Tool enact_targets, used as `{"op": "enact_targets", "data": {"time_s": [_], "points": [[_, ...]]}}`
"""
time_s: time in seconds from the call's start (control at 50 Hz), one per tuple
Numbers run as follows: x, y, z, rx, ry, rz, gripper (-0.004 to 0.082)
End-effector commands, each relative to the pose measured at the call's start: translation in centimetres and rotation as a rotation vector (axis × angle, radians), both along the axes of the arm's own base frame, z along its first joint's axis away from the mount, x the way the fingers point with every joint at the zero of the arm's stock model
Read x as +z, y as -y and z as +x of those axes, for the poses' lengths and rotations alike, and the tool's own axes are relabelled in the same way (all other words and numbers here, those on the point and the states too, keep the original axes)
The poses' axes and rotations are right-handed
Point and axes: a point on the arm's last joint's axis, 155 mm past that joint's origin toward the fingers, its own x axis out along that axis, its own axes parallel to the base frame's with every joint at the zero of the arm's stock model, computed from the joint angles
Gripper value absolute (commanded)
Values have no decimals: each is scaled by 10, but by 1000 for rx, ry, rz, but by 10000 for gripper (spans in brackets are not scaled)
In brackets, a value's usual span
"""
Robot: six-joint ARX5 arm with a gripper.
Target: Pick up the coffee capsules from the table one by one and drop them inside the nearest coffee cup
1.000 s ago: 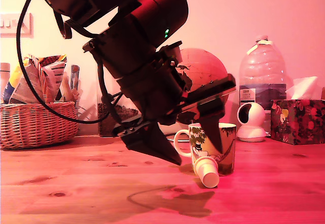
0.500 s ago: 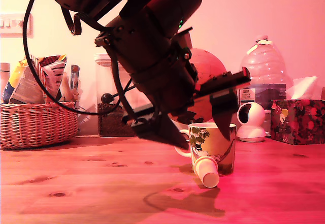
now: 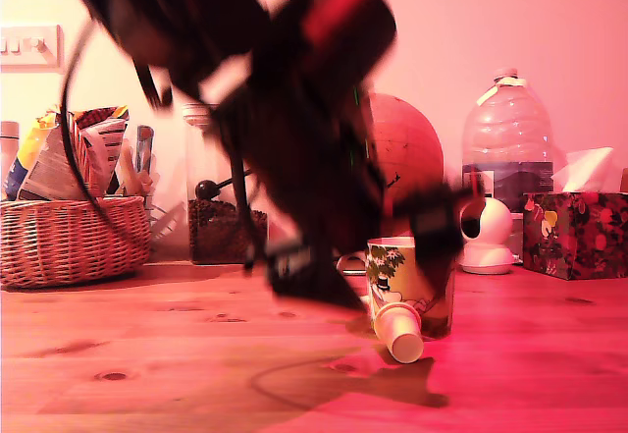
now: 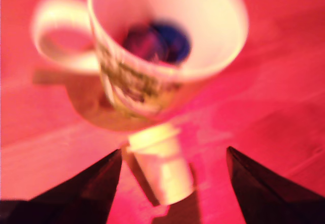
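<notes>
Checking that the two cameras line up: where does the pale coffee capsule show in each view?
Exterior view: the capsule lies on its side on the table, against the front of the mug, flat end toward the camera.
Wrist view: the capsule lies between the open gripper fingers, just in front of the mug.
Shared landmark: the mug's white handle.

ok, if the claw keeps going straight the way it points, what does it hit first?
Probably the capsule, lying on the table between the open claw fingers; the mug sits just beyond. Blur makes depth uncertain.
</notes>
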Motion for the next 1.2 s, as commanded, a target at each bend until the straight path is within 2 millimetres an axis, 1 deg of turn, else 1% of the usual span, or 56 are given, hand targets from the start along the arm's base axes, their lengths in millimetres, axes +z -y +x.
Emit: {"op": "enact_targets", "data": {"time_s": [0.0,0.28,0.44,0.6,0.66,0.72,0.82,0.92,1.18], "points": [[5,4,2,24,-9,-44,589],[-4,3,-7,13,-80,-48,589],[-7,1,-7,21,-105,-46,586],[-18,1,-9,9,-155,-13,586],[-19,2,-10,4,-170,-4,582],[-17,3,-9,3,-175,0,554],[-14,5,-8,3,-176,2,468],[-17,2,-10,4,-190,18,383],[-36,-6,-18,-29,-239,78,378]]}}
